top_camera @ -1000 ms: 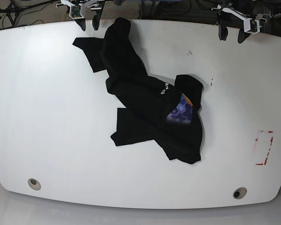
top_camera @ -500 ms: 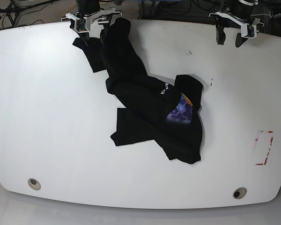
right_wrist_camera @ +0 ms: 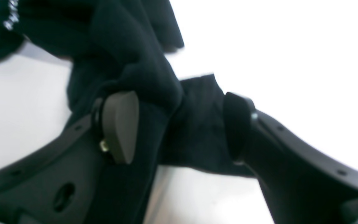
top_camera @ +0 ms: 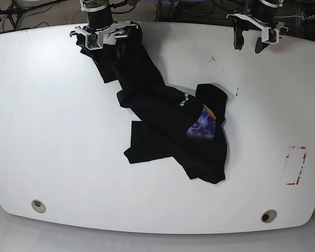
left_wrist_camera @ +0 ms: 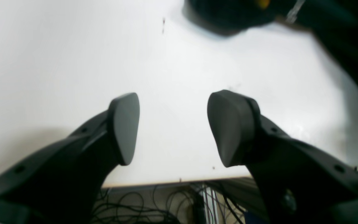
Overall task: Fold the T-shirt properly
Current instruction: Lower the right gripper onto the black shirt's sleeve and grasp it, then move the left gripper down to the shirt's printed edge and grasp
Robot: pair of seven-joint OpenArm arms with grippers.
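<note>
The black T-shirt [top_camera: 168,113] lies crumpled in a diagonal band from the table's far left toward the middle, with its purple-blue graphic [top_camera: 202,126] and white lettering facing up. My right gripper [top_camera: 107,48] hovers open over the shirt's far end. In the right wrist view a fold and a sleeve of the T-shirt [right_wrist_camera: 129,46] lie between the spread fingers of the gripper [right_wrist_camera: 179,127]. My left gripper [top_camera: 249,44] is open above bare table near the far edge. In the left wrist view the gripper [left_wrist_camera: 176,130] holds nothing, and the T-shirt [left_wrist_camera: 350,40] lies ahead and to the right.
The white table [top_camera: 52,131] has a red-marked rectangle [top_camera: 295,165] at the right and two round holes [top_camera: 38,206] [top_camera: 268,216] near the front edge. Cables [left_wrist_camera: 166,205] hang beyond the far edge behind the left gripper.
My right gripper has come forward from the far edge over the shirt's upper end, straddling a fold. My left gripper has shifted slightly left along the far edge. The shirt barely moved.
</note>
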